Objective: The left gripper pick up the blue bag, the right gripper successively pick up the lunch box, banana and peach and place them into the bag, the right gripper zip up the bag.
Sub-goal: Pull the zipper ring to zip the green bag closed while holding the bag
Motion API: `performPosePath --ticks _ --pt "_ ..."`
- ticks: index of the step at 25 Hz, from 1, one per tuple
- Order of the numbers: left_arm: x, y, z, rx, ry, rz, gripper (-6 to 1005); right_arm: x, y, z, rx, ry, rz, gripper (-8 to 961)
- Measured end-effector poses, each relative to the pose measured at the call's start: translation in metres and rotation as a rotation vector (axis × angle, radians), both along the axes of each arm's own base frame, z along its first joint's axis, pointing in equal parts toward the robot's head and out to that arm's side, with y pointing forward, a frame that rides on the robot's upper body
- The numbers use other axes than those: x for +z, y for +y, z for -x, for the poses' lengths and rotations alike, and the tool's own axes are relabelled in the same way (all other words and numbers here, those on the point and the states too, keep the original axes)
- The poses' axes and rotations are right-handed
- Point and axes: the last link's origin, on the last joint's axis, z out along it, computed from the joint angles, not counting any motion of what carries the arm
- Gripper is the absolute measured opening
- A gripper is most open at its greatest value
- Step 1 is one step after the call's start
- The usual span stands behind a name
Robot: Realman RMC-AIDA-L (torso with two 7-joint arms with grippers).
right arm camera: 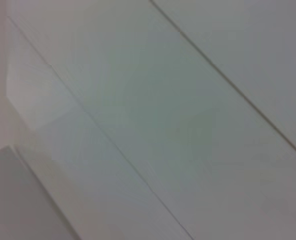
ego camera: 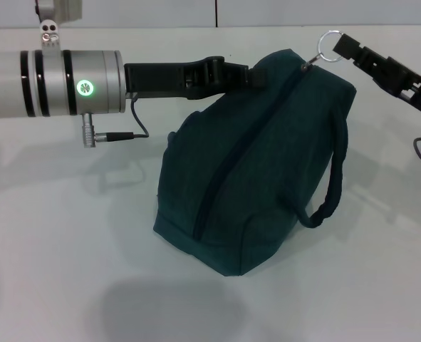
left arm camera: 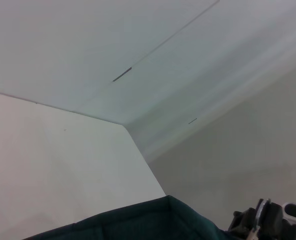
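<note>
Two grippers meet at the top of the blue bag (ego camera: 256, 167), which stands on the white table (ego camera: 68, 235) with its zipper line running up the middle and apparently drawn nearly to the end. The left gripper (ego camera: 251, 73) reaches in level on a horizontal arm, its fingers closed on the fabric at the bag's upper near corner, holding that end up; just below and beyond its tips the bag's body slumps and bulges, which marks it as soft cloth that gives under load rather than a stiff shell. The right gripper (ego camera: 338, 47) comes in slanting slightly up from the right side, its tips at the silver ring pull (ego camera: 328, 40) on the bag's other top corner; whether its fingers are pinched on the ring cannot be told. One padded handle (ego camera: 331, 192) hangs loose below the right gripper, down the bag's side. My judgement: filled, the bag will be fairly heavy and floppy, so a hold on the top seam or handle suits it, while the thin metal ring is small and slippery, wanting a firm, square pinch. Lunch box, banana and peach are not in sight.
</note>
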Motion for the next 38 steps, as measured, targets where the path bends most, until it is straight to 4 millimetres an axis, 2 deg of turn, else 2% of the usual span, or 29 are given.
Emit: performPosePath --ticks 8,15,22,38 --pt "-0.001 -0.002 0.0 -0.013 -0.001 0.0 56 0.002 -0.001 -0.008 -0.056 0.04 0.024 6" --pt "-0.001 -0.009 -0.005 -0.069 -0.035 0.011 56 0.001 -0.001 -0.011 -0.131 0.115 0.132 6" --pt "0.0 -0.015 -0.001 -0.091 -0.056 0.006 56 0.001 -0.004 -0.028 -0.268 0.181 0.23 6" --pt "0.008 -0.033 -0.005 -0.178 -0.158 0.025 57 -0.004 -0.006 -0.047 -0.401 0.199 0.27 7"
